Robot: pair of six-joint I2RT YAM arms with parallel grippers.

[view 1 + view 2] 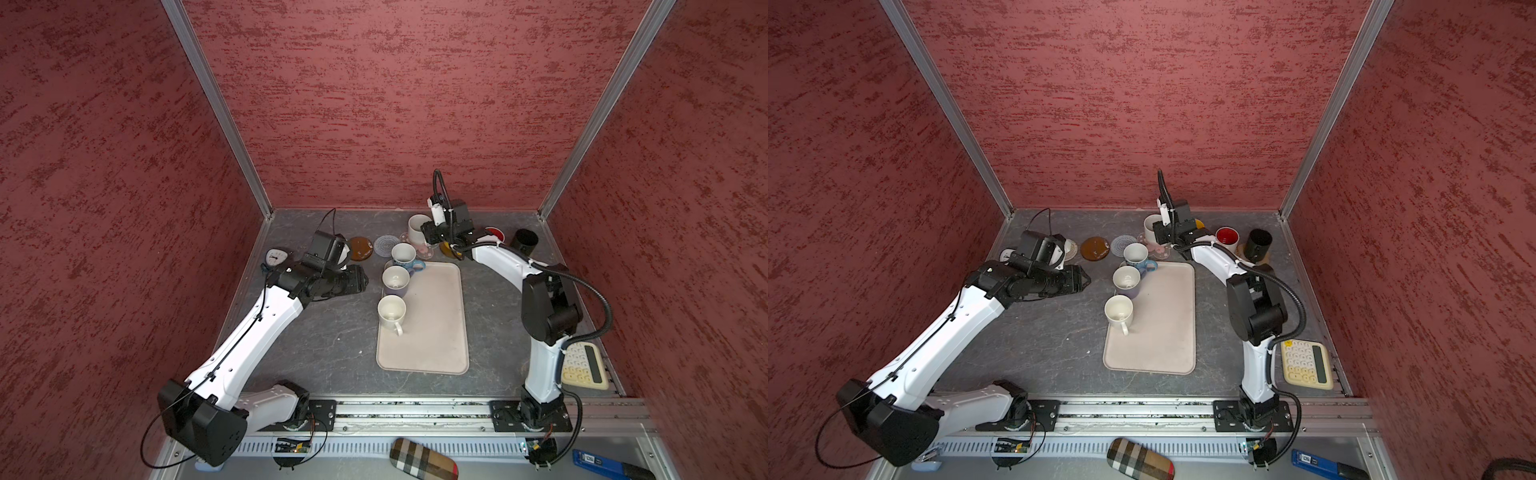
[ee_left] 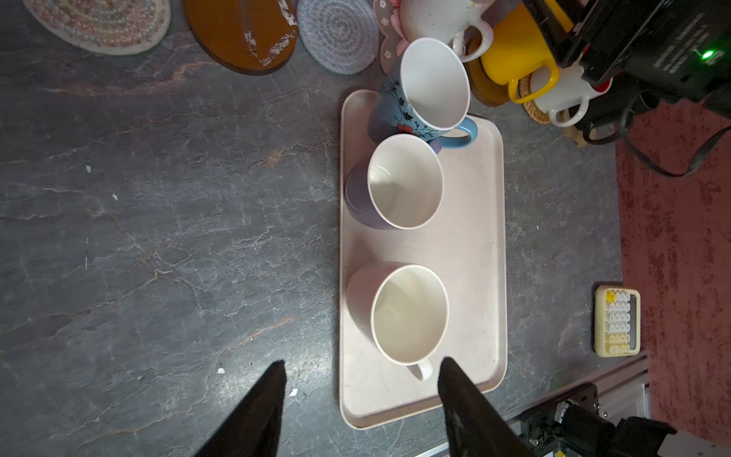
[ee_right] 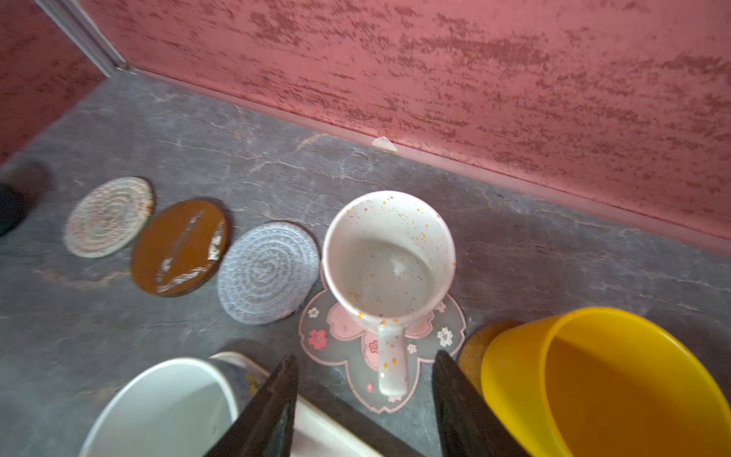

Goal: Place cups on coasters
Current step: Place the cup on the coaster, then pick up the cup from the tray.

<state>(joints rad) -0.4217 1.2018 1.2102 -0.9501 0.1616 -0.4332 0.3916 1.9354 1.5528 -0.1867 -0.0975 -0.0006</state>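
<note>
A speckled white cup (image 3: pixel 389 257) stands on the pink flower coaster (image 3: pixel 344 336). My right gripper (image 3: pixel 366 356) is open just behind its handle, not touching it. Beside it a yellow cup (image 3: pixel 593 380) sits on a brown disc (image 3: pixel 470 352). A red-inside cup (image 1: pixel 1227 237) and a black cup (image 1: pixel 1258 245) stand at the back right. On the tray (image 1: pixel 436 324) stand a blue floral cup (image 1: pixel 403 254), a lavender cup (image 1: pixel 395 277) and a white cup (image 1: pixel 391 311). My left gripper (image 2: pixel 362 366) is open, above the table left of the tray. Three coasters lie bare: pale spiral (image 3: pixel 108 215), brown (image 3: pixel 178 247), grey spiral (image 3: pixel 269 273).
A cream calculator (image 1: pixel 582 365) lies by the right arm's base. A small dial clock (image 1: pixel 274 257) sits at the back left behind the left arm. A plaid case (image 1: pixel 424 457) and a blue tool (image 1: pixel 602 463) lie beyond the front rail. Red walls enclose three sides.
</note>
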